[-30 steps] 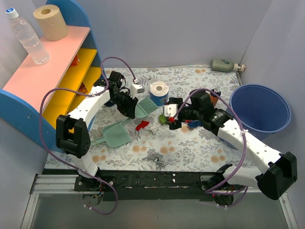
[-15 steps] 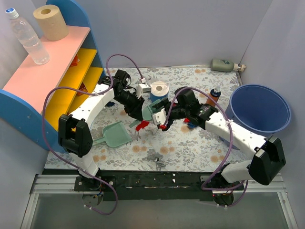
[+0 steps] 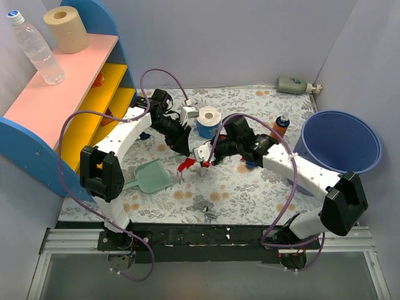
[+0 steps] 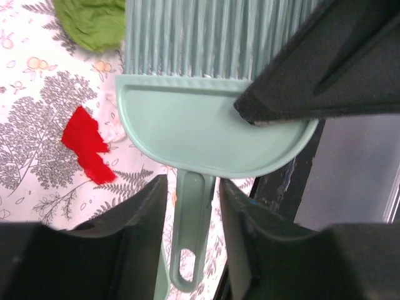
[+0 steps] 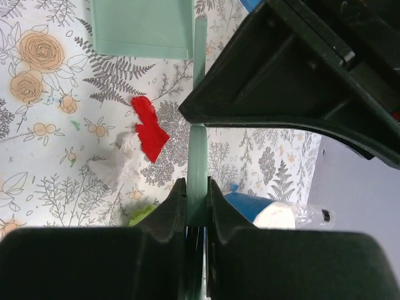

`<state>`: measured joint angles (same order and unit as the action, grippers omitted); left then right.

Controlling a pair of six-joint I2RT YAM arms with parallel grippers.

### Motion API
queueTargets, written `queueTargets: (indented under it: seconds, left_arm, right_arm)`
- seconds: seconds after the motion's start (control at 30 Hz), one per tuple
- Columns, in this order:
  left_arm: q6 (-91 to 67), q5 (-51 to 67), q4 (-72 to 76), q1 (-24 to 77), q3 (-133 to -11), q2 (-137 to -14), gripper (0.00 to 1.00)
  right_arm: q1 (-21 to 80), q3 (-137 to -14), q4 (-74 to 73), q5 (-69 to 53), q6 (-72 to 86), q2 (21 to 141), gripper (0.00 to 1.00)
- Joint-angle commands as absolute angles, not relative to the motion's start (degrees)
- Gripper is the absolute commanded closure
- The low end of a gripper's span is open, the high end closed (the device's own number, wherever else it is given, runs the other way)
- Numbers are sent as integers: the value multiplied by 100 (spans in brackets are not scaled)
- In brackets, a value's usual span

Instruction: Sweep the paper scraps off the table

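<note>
Both sets of fingers are brought together over the middle of the bench (image 3: 237, 194), where one mint brush (image 4: 206, 131) is shared between them. At the far left a pink-topped shelf (image 3: 75, 69) is seen, and a mint dustpan (image 3: 152, 176) is laid flat on the cloth just right of it. The left fingers (image 4: 156, 200) are set narrowly on either side of the brush handle. A sliver of cloth shows beside the handle, so whether it is actually gripped cannot be told. Paper scraps (image 3: 186, 164) are scattered on the bench below the brush. A red scrap (image 4: 87, 145) is found just right of the dustpan, a green scrap (image 4: 90, 22) is seen just beside the bristles, and a pale wad (image 5: 117, 167) is tucked against the red one. The right fingers (image 5: 177, 203) are closed tight on the thin edge of the brush. Farther right, a blue-wrapped tissue roll (image 3: 208, 120), an orange bottle (image 3: 280, 127) and a blue bucket (image 3: 340, 144) are stood.
</note>
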<state>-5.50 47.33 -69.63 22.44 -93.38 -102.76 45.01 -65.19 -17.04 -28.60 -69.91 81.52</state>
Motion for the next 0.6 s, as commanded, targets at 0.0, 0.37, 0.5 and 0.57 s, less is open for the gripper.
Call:
queueTargets:
  seconds: [0.0,0.37,0.5,0.57]
  left_arm:
    - [-922,4571,-6057,2294,-9159,-9748,57]
    - [-2116,4062,-4072,2259,-8272,-8650,42]
    - [-3171,4025,-2866,2224,-7595,-8148,38]
    - [-3609,4122,-2525,2224,-7331,-8033,34]
  right_arm:
    - [4386,-6759,-1599,-2777,-6162,8034,99]
    - [2840,-7005,-1337,-3752,-1639,8182,99]
    - [2382,-7189,-809,-4033,-380,8288,99]
    - [2233,-7478,-765,-4183,-90,8376,99]
